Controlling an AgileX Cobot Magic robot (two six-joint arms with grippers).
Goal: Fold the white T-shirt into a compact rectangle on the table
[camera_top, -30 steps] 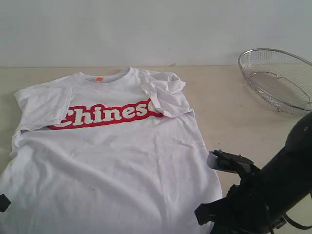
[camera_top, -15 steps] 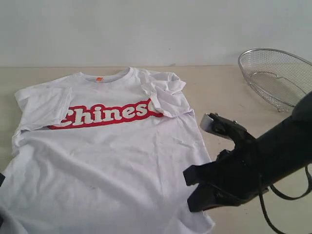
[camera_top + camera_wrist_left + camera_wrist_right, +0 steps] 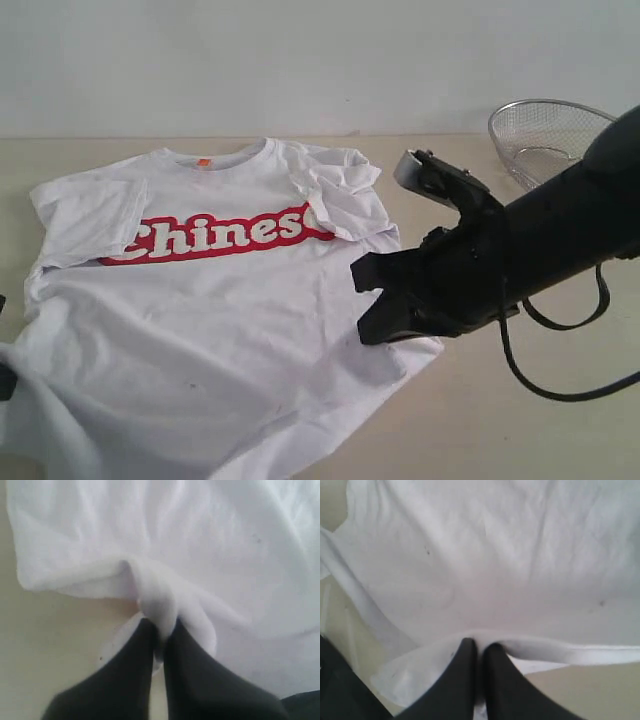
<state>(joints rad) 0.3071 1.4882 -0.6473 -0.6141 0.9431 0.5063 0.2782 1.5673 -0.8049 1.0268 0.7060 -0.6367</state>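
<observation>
1. Along the near edge of the desk (image 3: pixel 480 420), the shirt (image 3: pixel 230 300) has both hem corners raised. Its collar and red lettering lie flat toward the far edge.
2. Left tool (image 3: pixel 160 625): jaws together, clamped on a bunched pinch of hem at the shirt's near-left corner. Cloth wraps over both tips.
3. Right tool (image 3: pixel 481 647): jaws together, clamped on the hem edge at the near-right corner. That corner looks held clear of the desk.
4. Judged reason for the paired grip: with both hem corners held, the lower half can be carried evenly toward the collar for a crosswise fold, without skew.
5. Right sleeve (image 3: pixel 335 195) lies turned in over the end of the lettering, and the left sleeve (image 3: pixel 90 215) is turned in as well. This probably keeps the body a straight strip.
6. Shirt relative to the tools: the body runs away from both tools toward the far edge, with slack cloth between them.
7. Basket (image 3: pixel 560 150) sits at the far right corner, well apart from the shirt.
</observation>
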